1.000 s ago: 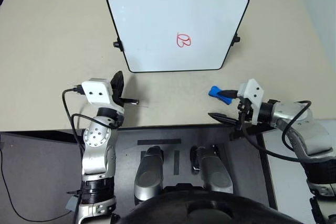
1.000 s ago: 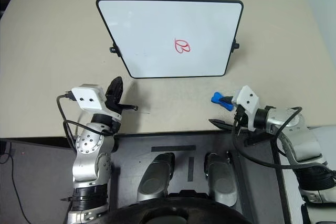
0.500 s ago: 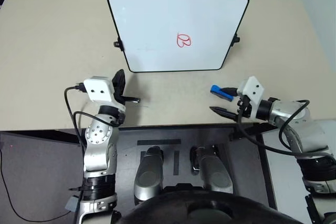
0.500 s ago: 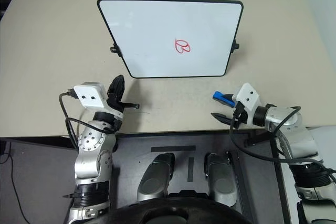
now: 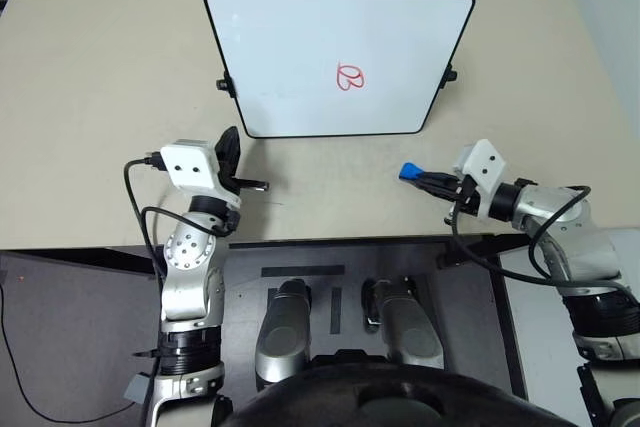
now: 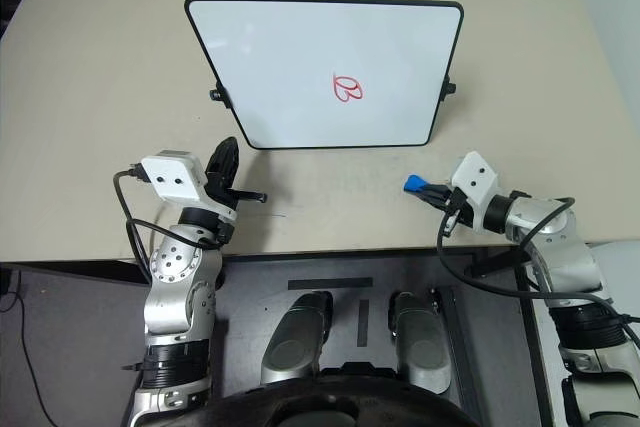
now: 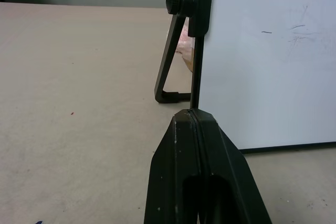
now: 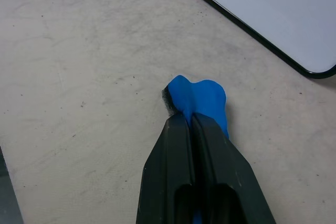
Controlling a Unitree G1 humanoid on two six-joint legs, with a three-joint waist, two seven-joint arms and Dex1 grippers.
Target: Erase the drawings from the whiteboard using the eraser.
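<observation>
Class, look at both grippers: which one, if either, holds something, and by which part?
The right gripper is shut on the blue eraser, pinching its middle so one wide end sticks out. The left gripper is shut on nothing.

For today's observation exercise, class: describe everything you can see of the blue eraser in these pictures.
The small bright blue bone-shaped eraser looks soft and matte, with a rounded, lobed end and a thin dark layer along one edge. It is pinched between the two black fingers of the right claw, which are shut on it, so only its front end sticks out. It sits low over the beige tabletop, near the lower right corner of the large white black-framed whiteboard, apart from it.
</observation>
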